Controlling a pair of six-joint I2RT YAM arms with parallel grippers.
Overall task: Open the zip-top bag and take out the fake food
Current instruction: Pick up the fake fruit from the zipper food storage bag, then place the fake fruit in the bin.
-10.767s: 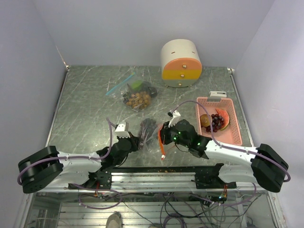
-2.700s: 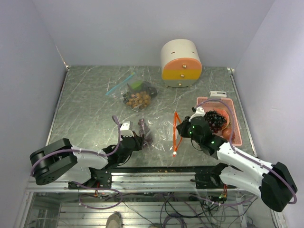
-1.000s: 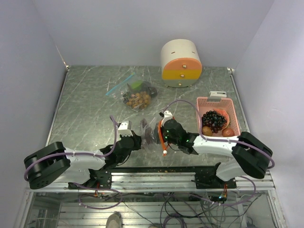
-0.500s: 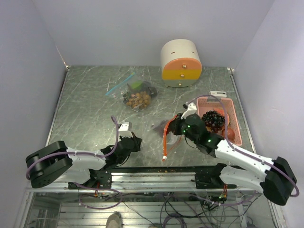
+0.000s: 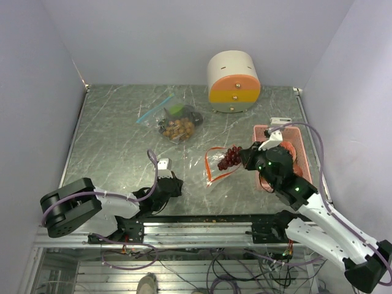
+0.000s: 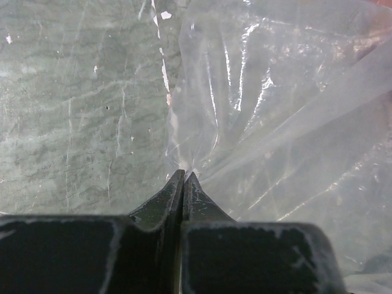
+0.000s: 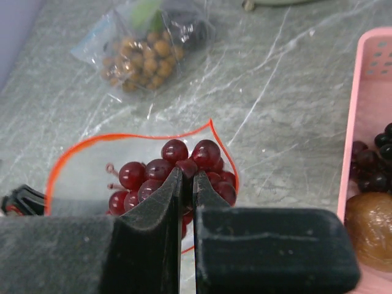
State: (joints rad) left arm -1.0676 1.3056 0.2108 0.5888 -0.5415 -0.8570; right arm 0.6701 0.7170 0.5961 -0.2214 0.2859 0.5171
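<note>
Evidently as an anchor, the left gripper (image 6: 184,176) pinches the clear zip-top bag (image 6: 275,110) against the table. This lets the right gripper (image 7: 185,173), clamped on the red grape bunch (image 7: 174,150) at the bag's orange-rimmed mouth, pull it free toward the pink basket (image 7: 367,92).

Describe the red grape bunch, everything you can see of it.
The red grape bunch is a cluster of glossy dark-red balls, plastic-looking, thin pinkish stem ends poking out on one side. The right gripper is shut on it. It sits in the open orange-rimmed mouth of the clear bag, left of the pink basket; whether it has cleared the bag cannot be told.
</note>
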